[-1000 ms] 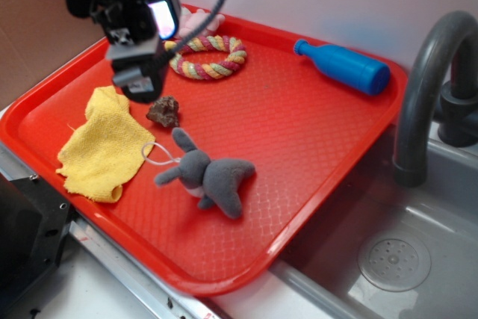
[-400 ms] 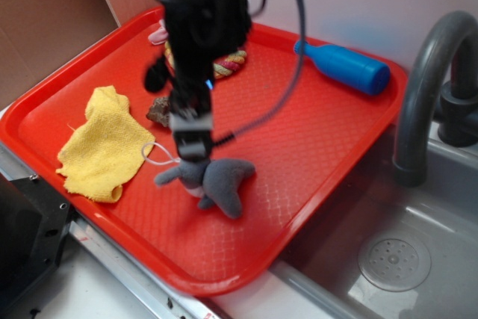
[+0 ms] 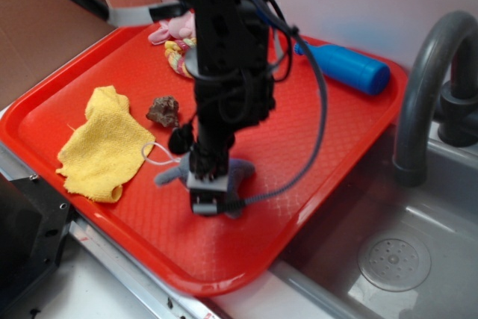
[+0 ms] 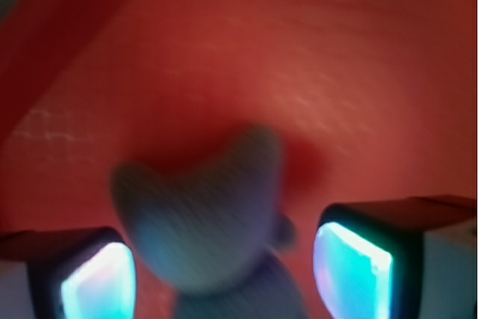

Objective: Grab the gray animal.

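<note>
On the red plastic tray in the exterior view, the black robot gripper stands down over the small soft gray plush animal, beside a yellow cloth and brown lump. From the wrist, the fingers are spread apart, the blurred gray animal between them.
</note>
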`<state>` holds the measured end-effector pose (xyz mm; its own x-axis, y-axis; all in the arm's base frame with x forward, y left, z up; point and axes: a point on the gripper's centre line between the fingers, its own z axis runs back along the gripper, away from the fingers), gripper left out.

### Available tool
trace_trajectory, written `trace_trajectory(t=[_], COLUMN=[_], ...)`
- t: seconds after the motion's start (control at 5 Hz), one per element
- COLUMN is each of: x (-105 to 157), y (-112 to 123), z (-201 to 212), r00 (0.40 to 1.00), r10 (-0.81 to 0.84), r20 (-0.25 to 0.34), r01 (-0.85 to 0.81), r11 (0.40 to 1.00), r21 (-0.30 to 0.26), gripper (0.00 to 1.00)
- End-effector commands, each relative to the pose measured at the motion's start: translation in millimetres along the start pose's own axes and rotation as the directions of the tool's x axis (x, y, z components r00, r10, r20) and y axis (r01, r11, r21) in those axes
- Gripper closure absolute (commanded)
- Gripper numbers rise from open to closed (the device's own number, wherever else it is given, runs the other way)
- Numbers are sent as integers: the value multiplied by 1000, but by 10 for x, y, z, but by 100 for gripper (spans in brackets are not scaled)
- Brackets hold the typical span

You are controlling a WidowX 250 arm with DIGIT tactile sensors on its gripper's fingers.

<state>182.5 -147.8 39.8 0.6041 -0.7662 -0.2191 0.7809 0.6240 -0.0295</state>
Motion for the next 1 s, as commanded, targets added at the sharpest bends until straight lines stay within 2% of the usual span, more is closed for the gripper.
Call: trace_trajectory(t=[0.0, 0.2, 0.4, 0.6, 0.8], x=[-131, -170, -231, -240, -272], y=[-85, 35, 149, 202, 296], z=[-155, -207, -300, -216, 16], r00=[998, 988, 980, 980, 977], r10=[23, 89, 138, 155, 200], r20=[-61, -124, -145, -127, -71], r01=[-24, -85, -136, -150, -195], r11=[1000, 996, 990, 988, 978], r21=[-11, 40, 24, 44, 68], gripper=[0, 0, 100, 100, 100])
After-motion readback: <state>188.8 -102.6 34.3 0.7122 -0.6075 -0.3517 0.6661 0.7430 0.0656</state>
